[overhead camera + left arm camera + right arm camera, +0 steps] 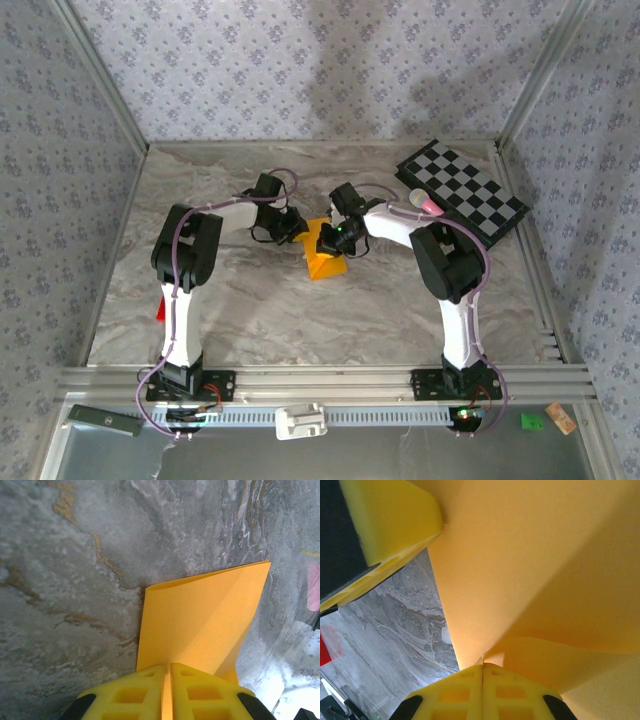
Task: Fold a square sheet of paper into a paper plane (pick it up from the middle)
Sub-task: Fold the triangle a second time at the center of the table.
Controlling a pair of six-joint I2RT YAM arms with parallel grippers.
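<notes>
**A:** Where's the paper (325, 262) at, and what's being done to it?

**B:** It's found mid-frame in the top view, caught between both tools. The left gripper (298, 228) is pressed together on its left side, and the right gripper (335, 240) is pinched onto its right side. In each wrist view the yellow fingers are seen closed with the orange edge sandwiched in the seam.

**A:** Which way does it run from the tools?

**B:** Its long axis is seen running from the grippers toward the lower frame, with a soft bend rather than a hard crease, as far as can be judged. Neither arm is nearer, since it's touched by both. The next fold will probably be decided by how the two pinch points are moved across that axis. Whether it's lifted clear of the table (250, 310) can't be told.

**A:** Any writing or brands?

**B:** None that can be read. Only black-and-white squares are shown on the board (465, 195) at upper right.
</notes>
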